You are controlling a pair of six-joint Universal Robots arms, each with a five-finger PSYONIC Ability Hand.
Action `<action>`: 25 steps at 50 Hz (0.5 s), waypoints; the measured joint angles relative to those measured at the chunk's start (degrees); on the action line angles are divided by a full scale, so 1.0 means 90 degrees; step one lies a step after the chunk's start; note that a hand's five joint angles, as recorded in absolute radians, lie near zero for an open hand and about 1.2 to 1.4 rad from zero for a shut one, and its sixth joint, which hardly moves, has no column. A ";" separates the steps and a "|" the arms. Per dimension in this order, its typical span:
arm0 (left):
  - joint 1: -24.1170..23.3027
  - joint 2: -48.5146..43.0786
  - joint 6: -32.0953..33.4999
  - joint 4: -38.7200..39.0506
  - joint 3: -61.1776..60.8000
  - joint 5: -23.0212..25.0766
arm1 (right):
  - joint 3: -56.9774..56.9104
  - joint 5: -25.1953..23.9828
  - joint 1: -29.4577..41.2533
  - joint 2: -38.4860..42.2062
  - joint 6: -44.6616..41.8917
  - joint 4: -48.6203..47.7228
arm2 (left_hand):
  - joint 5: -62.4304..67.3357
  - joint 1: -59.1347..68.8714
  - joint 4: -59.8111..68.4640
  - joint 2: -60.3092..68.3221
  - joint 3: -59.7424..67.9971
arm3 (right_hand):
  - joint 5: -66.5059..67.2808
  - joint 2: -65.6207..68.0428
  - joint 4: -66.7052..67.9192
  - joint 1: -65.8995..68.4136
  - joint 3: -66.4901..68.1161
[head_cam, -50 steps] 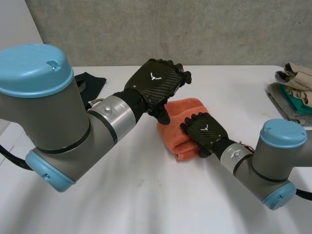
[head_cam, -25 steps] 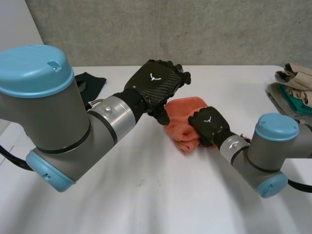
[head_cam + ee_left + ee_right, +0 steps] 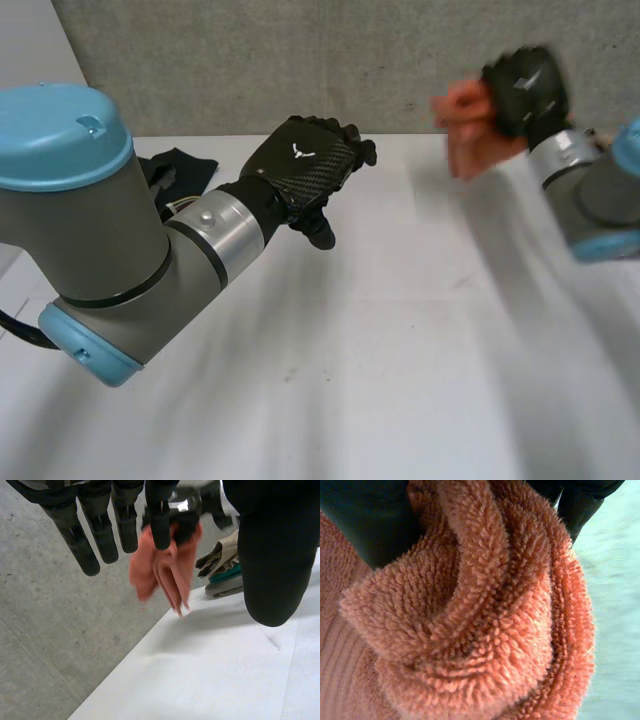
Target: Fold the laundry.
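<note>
- Orange towel (image 3: 463, 135), one piece only, was held up off the tabletop (image 3: 380, 350) in the right hand (image 3: 522, 82), over the far right part of the tabletop.
- The right hand's fingers were clamped on the towel's upper part. In the right wrist view the thick looped cloth bunched in folds against the dark palm.
- From the left wrist view the towel hung down from that hand in several folded layers, narrowing to a point at its lower end.
- The left hand (image 3: 300, 168) hovered above the middle of the tabletop and held nothing. Its fingers (image 3: 75, 535) were straight and slightly apart, with the thumb standing off to one side.
- The two hands were well apart, and the left hand touched neither the towel nor the tabletop.
- One dark cloth (image 3: 190, 165) lay on the tabletop's far left part, just behind the left arm.
- One pile of folded clothes (image 3: 222, 562) sat on the tabletop beyond the hanging towel. At least two colours showed in it, beige above and teal below; how many pieces it held could not be told.
</note>
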 measured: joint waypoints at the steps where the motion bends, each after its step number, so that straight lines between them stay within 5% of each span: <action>1: -0.0002 0.0000 0.0000 0.0002 0.0009 0.0001 | -0.0220 -0.0002 -0.0175 -0.0019 0.0085 -0.0104 | 0.0003 0.0000 0.0000 0.0000 0.0000 | 0.0000 0.0000 0.0056 0.0046 0.0036; 16: -0.0053 0.0048 -0.0015 0.0004 -0.0021 0.0003 | -0.1390 -0.0955 -0.2488 0.0654 0.1450 -0.0979 | 0.0001 0.0000 0.0000 0.0000 0.0000 | 0.0001 -0.0001 0.0093 0.0045 0.0061; 25: -0.0078 0.0046 -0.0024 0.0006 -0.0129 0.0003 | -0.0534 -0.2396 -0.3644 0.1531 0.2596 -0.2300 | 0.0000 0.0000 0.0000 0.0000 0.0000 | 0.0000 -0.0001 0.0094 0.0045 0.0064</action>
